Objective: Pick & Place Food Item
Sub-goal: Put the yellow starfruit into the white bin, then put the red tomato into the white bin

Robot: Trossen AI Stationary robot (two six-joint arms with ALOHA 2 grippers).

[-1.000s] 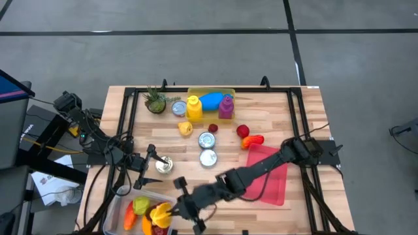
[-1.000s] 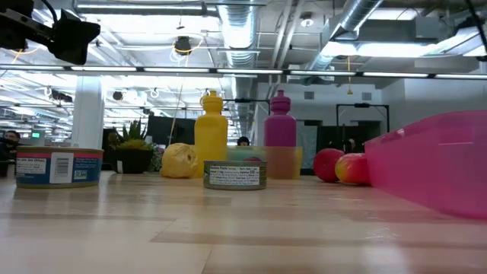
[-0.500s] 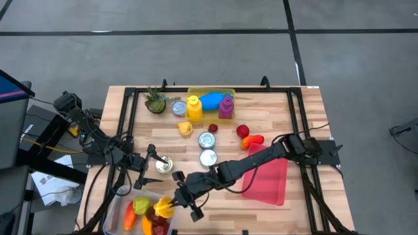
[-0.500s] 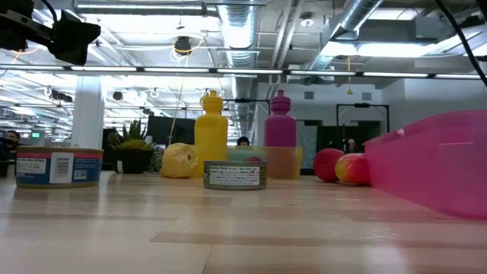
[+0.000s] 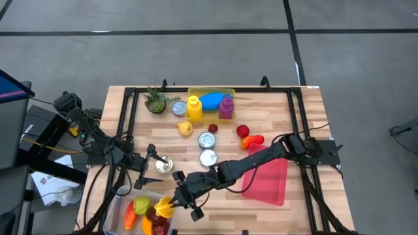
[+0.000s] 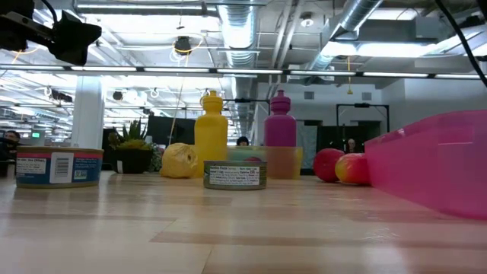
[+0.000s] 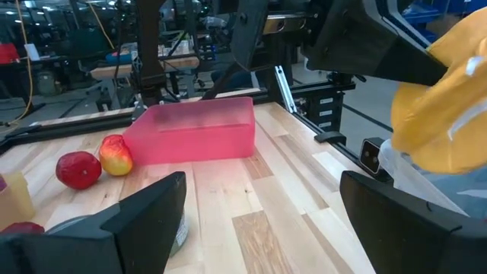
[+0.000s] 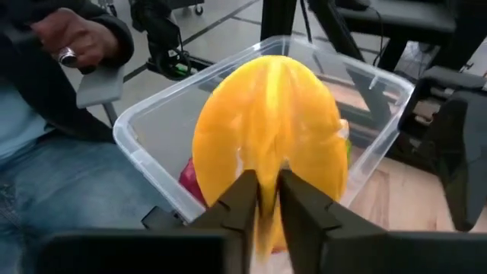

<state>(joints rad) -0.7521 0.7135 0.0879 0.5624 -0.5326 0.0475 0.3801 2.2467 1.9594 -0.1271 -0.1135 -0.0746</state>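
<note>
My right gripper (image 8: 268, 199) is shut on a yellow, ribbed food item (image 8: 266, 137). It holds the item over the clear plastic container (image 8: 152, 129) at the table's near left corner (image 5: 117, 207). Orange, green and red food pieces (image 5: 136, 214) lie in that container. In the high view the yellow item (image 5: 163, 207) sits at the container's right side, with my right gripper (image 5: 172, 203) just right of it. My left gripper (image 5: 151, 168) stands open and level, just beyond the container, beside a can (image 5: 163, 165). My right gripper pinches the yellow item's near side (image 8: 266, 183) between its two fingers; a thin strip of yellow shows between them. The fingers (image 8: 242, 202) come from the table's right, slanting down. The item sits ahead of the fingertips, over the container's opening and above its rim.
A pink tray (image 5: 268, 173) lies under my right arm. Two cans (image 5: 207, 149), a red apple (image 5: 243, 131), a yellow fruit (image 5: 185, 128), yellow (image 5: 193, 108) and purple (image 5: 226, 106) bottles and a plant (image 5: 155, 101) stand farther back. A person (image 8: 46, 91) sits beyond the near edge.
My right gripper has sunk toward the container with the yellow item and shifted a little toward the far edge. It has then stood still for the last half second. The yellow item has stayed between its fingers.
</note>
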